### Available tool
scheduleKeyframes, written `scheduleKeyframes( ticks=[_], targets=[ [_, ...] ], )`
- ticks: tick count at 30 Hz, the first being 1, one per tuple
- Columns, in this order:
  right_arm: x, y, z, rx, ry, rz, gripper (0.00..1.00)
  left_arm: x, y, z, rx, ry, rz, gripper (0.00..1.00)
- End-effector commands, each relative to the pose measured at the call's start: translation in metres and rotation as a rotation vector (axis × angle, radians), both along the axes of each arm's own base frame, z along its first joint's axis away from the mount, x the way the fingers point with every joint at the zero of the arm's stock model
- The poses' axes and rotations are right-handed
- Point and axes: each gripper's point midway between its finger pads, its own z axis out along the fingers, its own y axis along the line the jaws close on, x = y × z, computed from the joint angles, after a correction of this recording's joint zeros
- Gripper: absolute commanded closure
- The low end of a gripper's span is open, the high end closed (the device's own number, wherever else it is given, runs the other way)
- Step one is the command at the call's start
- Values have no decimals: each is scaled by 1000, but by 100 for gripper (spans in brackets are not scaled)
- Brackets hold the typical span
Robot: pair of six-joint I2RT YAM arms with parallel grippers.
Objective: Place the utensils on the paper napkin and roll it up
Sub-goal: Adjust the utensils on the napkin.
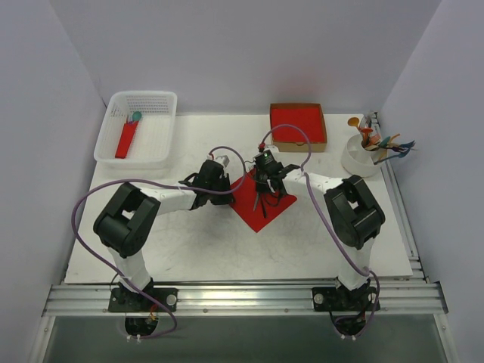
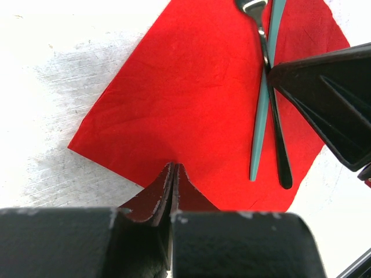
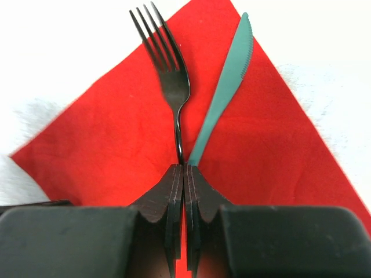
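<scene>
White desk (image 1: 189, 249), centre: red napkin (image 1: 249, 209) bearing fork (image 3: 174, 75) and teal knife (image 3: 229, 75), crossed. Left end effector (image 2: 174, 168) closed, tips at the napkin's lower edge; right end effector (image 3: 184, 168) closed at the crossing. Advised: keep the cutlery pinned and roll tightly from one corner.
</scene>
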Motion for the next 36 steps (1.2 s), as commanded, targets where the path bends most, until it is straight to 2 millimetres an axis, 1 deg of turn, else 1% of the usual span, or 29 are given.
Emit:
scheduleKeyframes(
  ticks=[1,5,6,8,11,13,14,15,16,18,22,28,36],
  targets=[
    [9,11,28,95,-21,-92,100,6,-6,17,-43,-47,-17,98],
    [7,13,28,106,-20,-109,100,7,-9,20,-56,-51,-21,98],
    [10,13,31,100,-34,-113,100,7,-10,21,-56,-53,-22,97],
    [11,13,31,92,-40,-116,100,8,-10,23,-59,-54,-23,98],
    [9,9,26,65,-25,-111,100,7,-10,25,-61,-57,-27,98],
    [11,6,28,30,-38,-110,86,7,-11,27,-65,-59,-29,97],
    [10,8,30,20,-45,-94,79,6,-10,26,-62,-55,-31,98],
    [10,6,31,-5,-56,-75,68,7,-10,27,-63,-58,-30,98],
    [11,5,34,-17,-69,-60,66,6,-10,27,-65,-59,-31,97],
    [11,2,35,-57,-78,-29,63,5,-10,26,-62,-55,-33,98],
    [11,-7,31,-124,-71,-7,65,5,-10,26,-64,-54,-36,98],
    [13,-11,20,-148,-53,-2,65,5,-10,23,-60,-50,-37,98],
    [17,-10,7,-143,-26,6,66,6,-11,24,-60,-50,-39,98]
  ],
)
